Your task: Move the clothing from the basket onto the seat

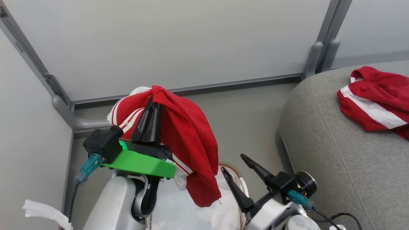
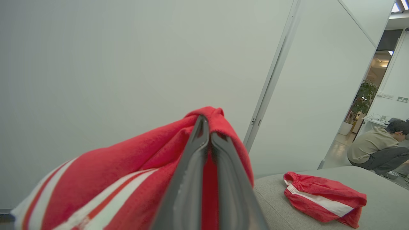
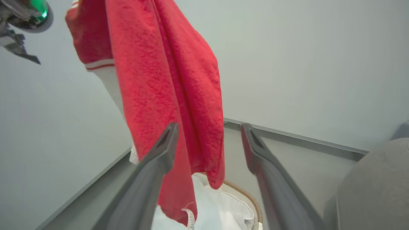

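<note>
Right, two garments: your left gripper clamps one garment mid-frame, above the single basket; the second garment lies upper right on the seat. Right gripper gapes, empty.

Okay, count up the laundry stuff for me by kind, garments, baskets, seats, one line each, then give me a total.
Seat: 1
Basket: 1
Red garments: 2, a hanging garment pinched in the left gripper and a lying garment on that seat
Total: 4
</note>
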Robot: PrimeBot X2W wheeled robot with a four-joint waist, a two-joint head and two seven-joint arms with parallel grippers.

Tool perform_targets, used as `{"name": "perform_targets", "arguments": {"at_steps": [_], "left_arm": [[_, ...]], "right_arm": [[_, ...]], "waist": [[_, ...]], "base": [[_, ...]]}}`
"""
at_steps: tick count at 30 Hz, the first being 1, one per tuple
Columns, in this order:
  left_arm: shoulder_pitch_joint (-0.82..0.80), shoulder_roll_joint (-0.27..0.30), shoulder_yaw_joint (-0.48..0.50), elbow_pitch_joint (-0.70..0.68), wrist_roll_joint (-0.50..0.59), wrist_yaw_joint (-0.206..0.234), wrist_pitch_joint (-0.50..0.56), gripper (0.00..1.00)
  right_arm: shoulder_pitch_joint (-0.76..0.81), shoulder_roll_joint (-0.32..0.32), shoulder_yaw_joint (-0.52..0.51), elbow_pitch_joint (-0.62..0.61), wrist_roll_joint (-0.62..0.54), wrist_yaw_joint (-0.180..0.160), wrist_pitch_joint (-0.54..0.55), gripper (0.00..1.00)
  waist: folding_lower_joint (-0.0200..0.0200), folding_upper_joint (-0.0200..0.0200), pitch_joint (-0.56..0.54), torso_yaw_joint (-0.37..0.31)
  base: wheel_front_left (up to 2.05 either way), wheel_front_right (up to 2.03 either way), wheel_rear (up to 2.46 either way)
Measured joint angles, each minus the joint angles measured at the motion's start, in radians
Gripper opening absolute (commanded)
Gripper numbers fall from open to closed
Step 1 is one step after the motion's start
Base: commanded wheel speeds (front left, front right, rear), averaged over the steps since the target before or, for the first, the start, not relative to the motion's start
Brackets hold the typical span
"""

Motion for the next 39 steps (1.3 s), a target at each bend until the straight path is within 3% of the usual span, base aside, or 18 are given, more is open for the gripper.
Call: {"name": "perform_targets", "arguments": {"at_steps": [8,20,21,22,23,35,36,37,39], "left_arm": [[-0.01,0.0,-0.038,0.003,-0.011,0.0,0.0,0.0],[-0.047,-0.001,-0.151,0.005,-0.05,0.0,0.0,0.0],[-0.05,0.0,-0.158,0.005,-0.051,0.0,0.0,0.0],[-0.053,-0.001,-0.165,0.004,-0.052,0.0,0.0,0.0],[-0.054,-0.001,-0.17,0.004,-0.053,0.0,0.0,0.0],[-0.053,-0.001,-0.155,0.014,-0.061,0.0,0.0,0.0],[-0.052,-0.001,-0.145,0.014,-0.061,0.0,0.0,0.6],[-0.051,0.0,-0.136,0.017,-0.061,0.0,0.0,1.0],[-0.043,-0.001,-0.123,0.033,-0.062,0.0,0.0,1.0]], "right_arm": [[-0.127,-0.01,0.168,-0.002,0.034,0.0,0.0,1.0],[-0.246,0.002,0.235,0.222,0.053,0.0,0.0,1.0],[-0.248,0.002,0.244,0.235,0.067,0.0,0.0,0.96],[-0.251,0.002,0.252,0.25,0.08,0.0,0.0,0.45],[-0.253,0.001,0.265,0.263,0.089,0.0,0.0,0.0],[-0.238,0.002,0.214,0.259,0.145,0.0,0.0,0.0],[-0.235,0.002,0.204,0.248,0.143,0.0,0.0,0.0],[-0.23,0.002,0.193,0.234,0.142,0.0,0.0,0.0],[-0.22,0.002,0.178,0.202,0.142,0.0,0.0,0.0]], "waist": [[0.0,0.0,0.006,0.028],[0.0,0.0,0.018,0.095],[0.0,0.0,0.019,0.101],[0.0,0.0,0.02,0.106],[0.0,0.0,0.02,0.111],[0.0,0.0,0.032,0.116],[0.0,0.0,0.032,0.114],[0.0,0.0,0.032,0.11],[0.0,0.0,0.031,0.102]], "base": [[0.0,0.0,0.0],[0.0,0.0,0.0],[0.0,0.0,0.0],[0.0,0.0,0.0],[0.0,0.0,0.0],[0.0,0.0,0.0],[0.0,0.0,0.0],[0.0,0.0,0.0],[0.0,0.0,0.0]]}}
